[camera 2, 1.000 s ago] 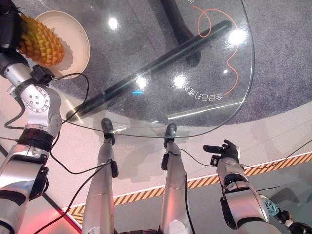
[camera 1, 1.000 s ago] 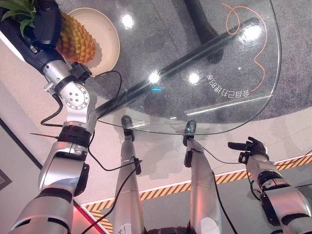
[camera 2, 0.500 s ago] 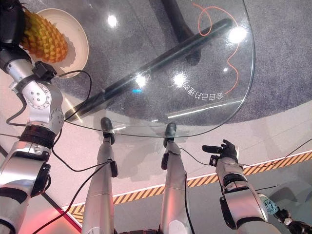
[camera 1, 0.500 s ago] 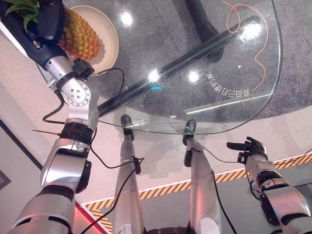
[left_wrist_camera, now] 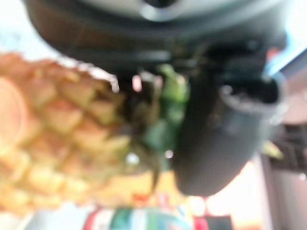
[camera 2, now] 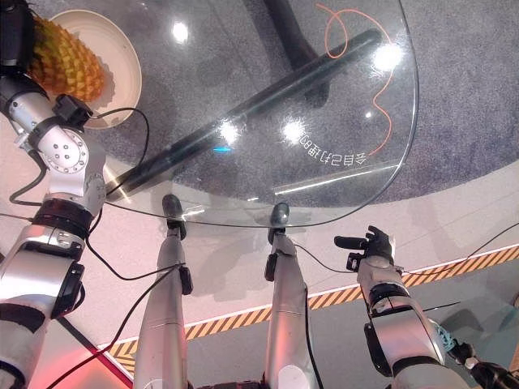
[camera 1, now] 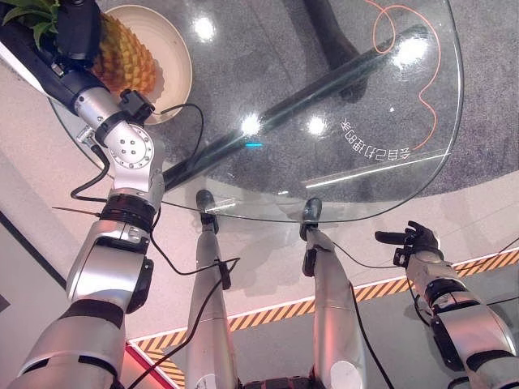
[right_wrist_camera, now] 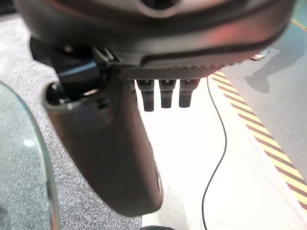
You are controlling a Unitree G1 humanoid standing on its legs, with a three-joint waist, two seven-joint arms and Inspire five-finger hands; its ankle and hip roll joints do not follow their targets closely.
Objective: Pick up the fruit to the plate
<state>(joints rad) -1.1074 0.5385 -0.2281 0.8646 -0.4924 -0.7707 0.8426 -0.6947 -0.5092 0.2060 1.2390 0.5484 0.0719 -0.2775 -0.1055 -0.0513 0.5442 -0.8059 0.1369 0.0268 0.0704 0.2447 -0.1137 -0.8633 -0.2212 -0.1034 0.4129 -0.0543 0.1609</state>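
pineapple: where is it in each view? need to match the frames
Left eye view: pineapple upper left, over the plate's near side, left hand at its crown.
Right eye view: upper left, same pose.
Left wrist view: its scaly body fills one side.
Right wrist view: not in it.
Shared landmark: the plate.

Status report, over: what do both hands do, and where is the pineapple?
Left hand shut on pineapple, over plate. Right hand open, idle below glass table edge. Nothing in the way.

Pineapple [camera 1: 123, 58] crown cut off at edge; left hand [camera 1: 79, 32] fingers hidden behind it.
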